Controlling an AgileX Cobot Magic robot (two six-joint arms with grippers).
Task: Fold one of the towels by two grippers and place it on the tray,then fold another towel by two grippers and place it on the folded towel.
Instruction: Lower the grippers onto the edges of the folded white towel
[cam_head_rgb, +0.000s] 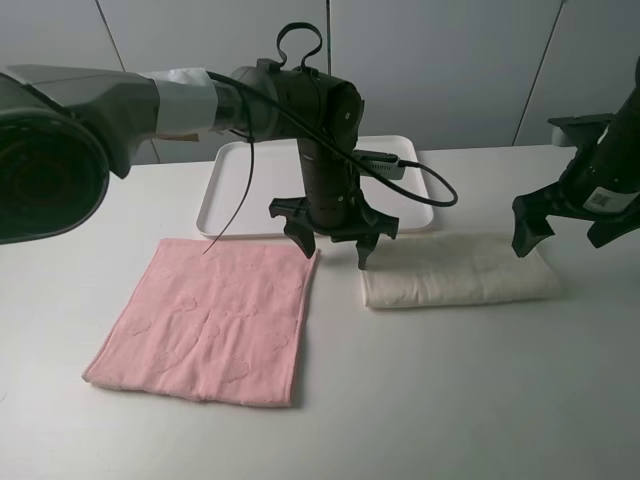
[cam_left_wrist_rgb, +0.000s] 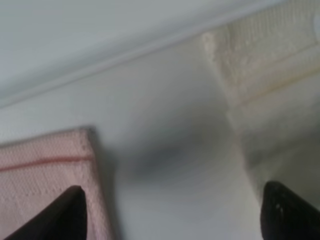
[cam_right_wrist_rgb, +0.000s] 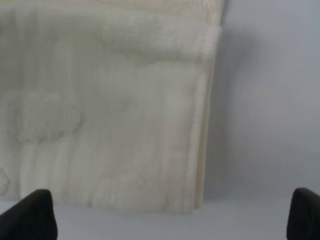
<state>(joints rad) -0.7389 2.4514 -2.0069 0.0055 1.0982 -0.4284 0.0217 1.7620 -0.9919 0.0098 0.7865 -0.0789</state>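
the cream towel (cam_head_rgb: 460, 270) lies folded into a long band on the bench (cam_head_rgb: 450, 400), just in front of the white tray (cam_head_rgb: 225, 190) and outside it, with the pink towel (cam_head_rgb: 210, 320) spread flat beside it across a narrow gap

the left tool (cam_head_rgb: 335, 250) hangs low over that gap, jaws spread wide and empty: one finger by the pink towel's far corner, the other by the near end of the cream towel; whether either tip touches cloth i cannot tell

the right tool (cam_head_rgb: 562, 235) is above the cream towel's other end, jaws wide apart and holding nothing; in its wrist view the layered edge of the towel (cam_right_wrist_rgb: 125, 125) lies between the two fingers
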